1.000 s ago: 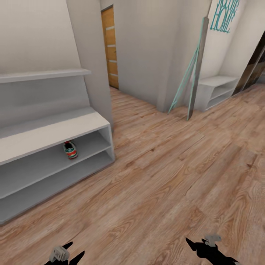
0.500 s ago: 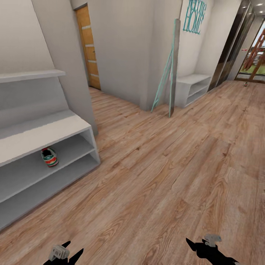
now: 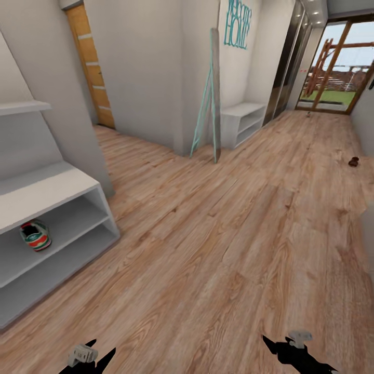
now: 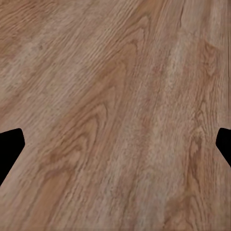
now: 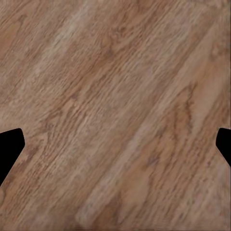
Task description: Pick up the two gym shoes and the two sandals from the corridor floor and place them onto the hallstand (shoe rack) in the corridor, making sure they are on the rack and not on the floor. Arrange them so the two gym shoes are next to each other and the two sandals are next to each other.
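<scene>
**One sneaker shelved, a dark item far down the corridor**

One gym shoe sits on the upper open shelf of the hallstand, at the left of the head view. It is white with green side stripes and red-orange accents. Its rounded end faces out toward the corridor, and its long axis runs back into the shelf. No second shoe shows beside it.

Far down the corridor floor, near the right wall, lies one small dark brown object, too small to tell whether it is a sandal or which way it points.

The floor is light brown wood-grain planking. A second low white shelf unit stands against the far wall, beside a teal-edged leaning frame.

The left gripper and the right gripper each hang over bare planks, fingers spread wide with nothing between them.
</scene>
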Tool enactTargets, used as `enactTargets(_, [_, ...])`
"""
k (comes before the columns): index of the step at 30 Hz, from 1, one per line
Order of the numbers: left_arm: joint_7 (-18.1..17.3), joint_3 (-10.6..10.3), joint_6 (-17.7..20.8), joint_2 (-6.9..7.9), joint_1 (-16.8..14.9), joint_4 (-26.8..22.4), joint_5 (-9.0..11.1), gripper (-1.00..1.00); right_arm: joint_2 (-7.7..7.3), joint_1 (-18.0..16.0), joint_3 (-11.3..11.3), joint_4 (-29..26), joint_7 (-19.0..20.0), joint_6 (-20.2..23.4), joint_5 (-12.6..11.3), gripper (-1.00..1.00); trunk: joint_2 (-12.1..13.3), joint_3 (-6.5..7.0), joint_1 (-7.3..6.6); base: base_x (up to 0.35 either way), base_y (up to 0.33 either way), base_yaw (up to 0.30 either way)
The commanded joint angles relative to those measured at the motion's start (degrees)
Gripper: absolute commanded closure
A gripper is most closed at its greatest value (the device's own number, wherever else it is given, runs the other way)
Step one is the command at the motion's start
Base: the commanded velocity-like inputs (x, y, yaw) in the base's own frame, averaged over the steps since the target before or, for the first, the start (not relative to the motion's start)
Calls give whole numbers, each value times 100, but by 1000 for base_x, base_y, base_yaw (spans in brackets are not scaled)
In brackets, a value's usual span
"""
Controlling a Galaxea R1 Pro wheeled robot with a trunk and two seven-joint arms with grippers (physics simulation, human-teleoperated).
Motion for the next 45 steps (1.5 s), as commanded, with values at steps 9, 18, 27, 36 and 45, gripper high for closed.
enactTargets(9, [-4, 43, -30, -10, -4, -3, -60, -100, 1, -6, -5, 44, 39, -32, -52, -100, -2, -4, -1, 36, 0, -300])
enactTargets(18, [108, 49, -29, -10, -4, -3, -53, -100, 7, -6, -5, 48, 39, -36, -52, -100, -2, -4, -1, 263, 0, -300])
enactTargets(27, [285, 49, -30, -10, -4, -1, -39, -100, 21, -6, -1, 47, 39, -36, -45, -100, -2, -4, -1, 331, 0, -300])
enactTargets(36, [298, 50, -23, -2, -4, -3, -33, -100, 50, -6, 5, 49, 39, -36, -42, -100, -2, -4, -1, 339, 0, -300])
enactTargets(45, [298, 50, -21, -13, -4, 3, -35, -100, 52, -6, 7, 50, 45, -36, -35, -100, -2, 15, -1, 339, 0, -290])
